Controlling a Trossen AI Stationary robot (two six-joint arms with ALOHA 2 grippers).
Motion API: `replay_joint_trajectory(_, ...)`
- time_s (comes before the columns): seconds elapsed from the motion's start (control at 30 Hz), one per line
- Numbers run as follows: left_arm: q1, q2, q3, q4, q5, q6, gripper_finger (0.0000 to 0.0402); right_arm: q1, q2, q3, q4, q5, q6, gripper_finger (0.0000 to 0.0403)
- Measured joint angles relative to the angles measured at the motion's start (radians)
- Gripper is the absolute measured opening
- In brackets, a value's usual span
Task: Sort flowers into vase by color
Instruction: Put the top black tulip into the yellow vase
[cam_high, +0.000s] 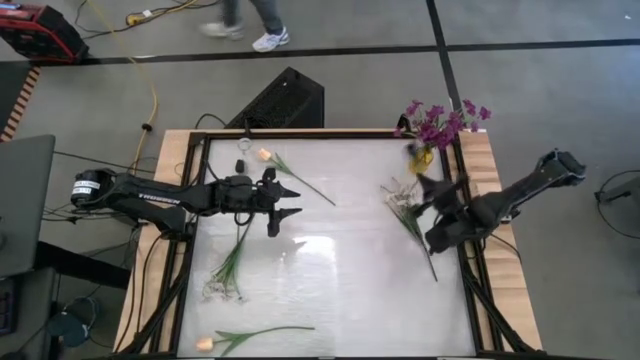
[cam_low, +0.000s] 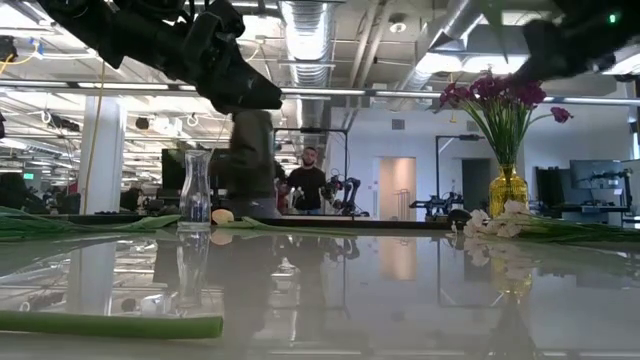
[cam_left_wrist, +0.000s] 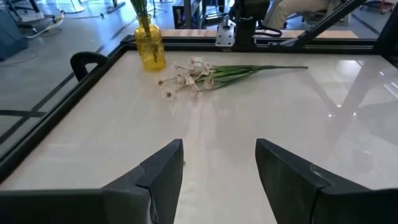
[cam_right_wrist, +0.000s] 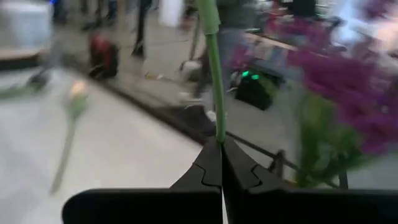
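The right gripper had its jaws pinching a thin green stem near one end, close to the yellow vase of purple flowers at the desk's far right corner. The pinch was narrow, so the stem could have pivoted or slipped, missing the vase mouth or knocking the vase. White sprigs lay on the desk just beside the right arm and could have been swept aside. The left gripper hovered above the desk's left half, jaws spread and empty. One tulip lay near the clear vase, another tulip at the near edge, and a further white sprig between them; a low sweep could have displaced these.
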Motion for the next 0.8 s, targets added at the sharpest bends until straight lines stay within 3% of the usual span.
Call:
replay_joint_trajectory(0.23,0.000,0.000,0.000,-0.003,0.000,-0.001,0.0190,-0.085,-0.151,-0.055,-0.038,0.145,-0.035,0.0018)
replay_joint_trajectory(0.5,0.000,0.000,0.000,0.000,-0.001,-0.003,0.0190,-0.197,-0.246,-0.086,-0.111,0.151,-0.008,0.0018)
replay_joint_trajectory(0.8,0.000,0.000,0.000,0.018,-0.027,0.004,0.0190,-0.267,-0.250,-0.152,-0.106,0.151,0.065,0.0017)
